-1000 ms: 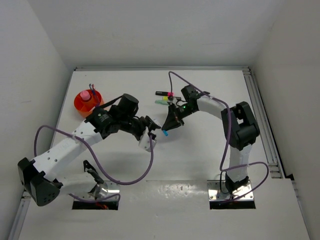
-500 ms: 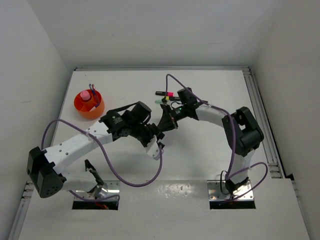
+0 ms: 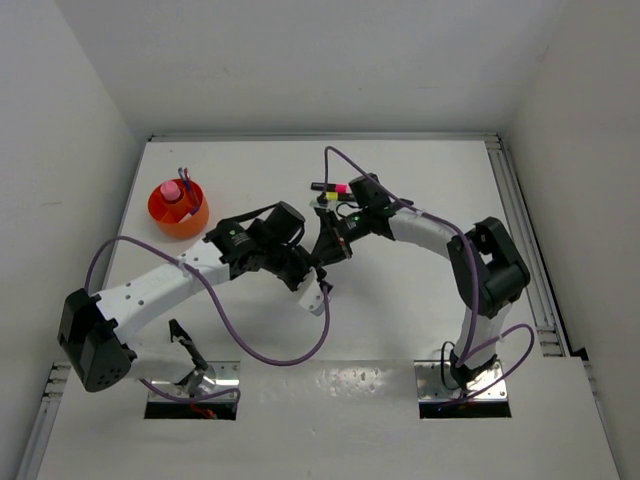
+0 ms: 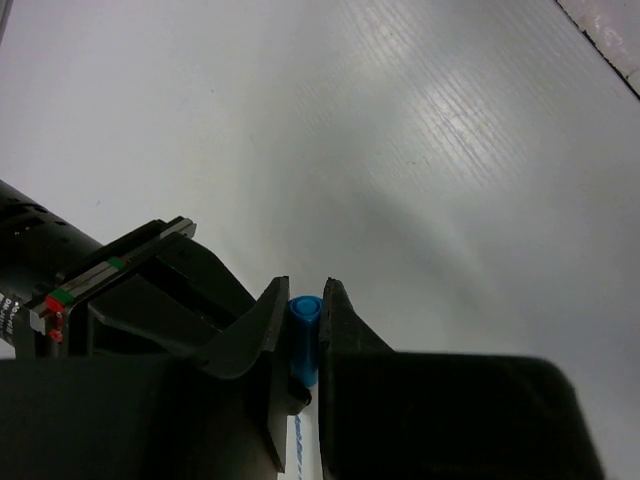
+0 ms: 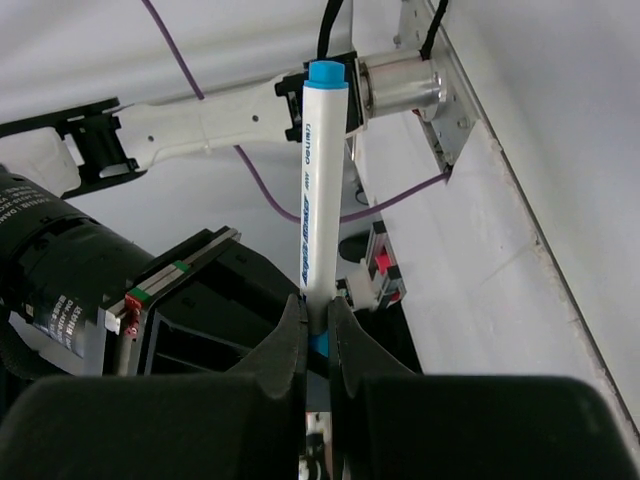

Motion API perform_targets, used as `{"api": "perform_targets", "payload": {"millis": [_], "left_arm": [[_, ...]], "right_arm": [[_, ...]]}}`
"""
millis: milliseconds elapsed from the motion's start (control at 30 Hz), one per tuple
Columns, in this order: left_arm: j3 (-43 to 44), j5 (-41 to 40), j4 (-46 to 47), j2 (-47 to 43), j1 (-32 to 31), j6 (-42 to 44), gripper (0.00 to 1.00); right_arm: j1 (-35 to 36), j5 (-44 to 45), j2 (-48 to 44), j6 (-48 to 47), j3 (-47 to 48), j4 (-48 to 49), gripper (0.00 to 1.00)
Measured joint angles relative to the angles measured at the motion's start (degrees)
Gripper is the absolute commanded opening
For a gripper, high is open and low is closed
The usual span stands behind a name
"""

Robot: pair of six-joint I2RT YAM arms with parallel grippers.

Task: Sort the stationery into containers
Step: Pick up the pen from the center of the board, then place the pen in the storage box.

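Observation:
A white pen with blue caps (image 5: 318, 190) is gripped by both grippers above the middle of the table. My right gripper (image 5: 316, 305) is shut on its lower end, and the pen stands out past the fingertips. My left gripper (image 4: 303, 290) is shut on a blue cap (image 4: 303, 335) of the same pen. In the top view the left gripper (image 3: 312, 272) and the right gripper (image 3: 326, 255) meet tip to tip. The orange bowl (image 3: 178, 208) at the far left holds a pink chunky item (image 3: 172, 189) and thin pens.
A black highlighter with a pink end (image 3: 328, 187) and another with a yellow end (image 3: 322, 198) lie just behind the right gripper. A metal rail (image 3: 515, 215) runs along the table's right edge. Purple cables loop beside both arms.
My left gripper has come down a little to meet the right gripper and has closed round the pen. The right gripper has shifted slightly left with the pen.

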Motion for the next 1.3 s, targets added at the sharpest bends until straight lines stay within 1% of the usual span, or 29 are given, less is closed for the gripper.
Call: {"api": "perform_targets", "payload": {"millis": [33, 100, 133, 167, 233, 333, 433, 500, 533, 567, 633, 700, 800, 900, 1000, 1133, 1300], "left_arm": [[-0.1, 0.0, 0.3, 0.0, 0.2, -0.3, 0.0], [-0.3, 0.4, 1.4, -0.2, 0.8, -2.4, 0.0], [-0.3, 0.9, 2.0, -0.4, 1.3, -4.8, 0.0], [-0.3, 1.4, 2.5, -0.9, 2.2, -7.2, 0.0], [-0.8, 1.7, 4.7, -2.8, 5.6, -13.9, 0.0], [-3.8, 1.9, 11.3, -7.9, 14.7, -25.6, 0.0], [-8.7, 2.1, 19.8, -14.2, 25.4, -36.1, 0.0], [-12.2, 1.8, 25.2, -17.8, 33.7, -42.3, 0.0], [-12.4, 2.0, 26.4, -17.9, 35.3, -43.8, 0.0], [-12.4, 2.3, 27.6, -17.2, 38.2, -44.8, 0.0], [-11.0, 3.8, 29.3, -14.0, 43.2, -45.6, 0.0], [-8.8, 5.8, 31.0, -8.8, 49.3, -45.2, 0.0], [-6.7, 10.0, 32.4, -2.0, 57.1, -42.6, 0.0], [-3.6, 15.3, 31.0, 3.2, 61.9, -38.6, 0.0], [-0.5, 19.8, 30.0, 7.0, 64.5, -35.3, 0.0], [0.3, 23.7, 30.1, 9.0, 65.9, -32.1, 0.0], [0.3, 26.5, 29.9, 11.0, 65.7, -29.0, 0.0]], "right_arm": [[-0.1, 0.2, -0.1, -0.3, 0.0, 0.0, 0.08], [-0.9, 0.3, -0.1, -0.5, 0.2, -0.3, 0.31], [-1.4, 0.4, -0.1, -0.5, 0.4, -0.5, 0.47], [-2.4, 0.5, -0.1, -0.9, 0.7, -0.8, 0.5], [-6.4, -0.2, -0.1, -1.9, 1.7, -2.3, 0.53], [-16.9, -0.3, -0.1, -5.5, 5.2, -6.8, 0.53], [-26.8, 0.2, -1.3, -8.5, 7.1, -9.4, 0.53], [-31.8, 0.3, -3.2, -10.2, 7.1, -11.5, 0.53], [-32.4, 0.3, -3.8, -11.1, 6.8, -12.2, 0.52], [-32.4, 0.3, -4.2, -11.8, 6.6, -12.9, 0.52], [-31.6, 0.3, -4.8, -13.4, 5.8, -14.5, 0.52], [-30.6, 0.3, -4.8, -14.3, 5.3, -15.7, 0.52], [-29.4, 0.3, -4.8, -15.2, 5.0, -16.9, 0.52], [-29.3, 0.3, -4.8, -15.5, 5.0, -17.0, 0.52], [-29.3, 0.3, -4.8, -15.6, 4.8, -17.0, 0.52], [-29.3, 0.3, -4.8, -15.7, 4.1, -17.0, 0.51], [-29.3, 0.3, -4.7, -15.6, 3.7, -16.6, 0.51]]}}
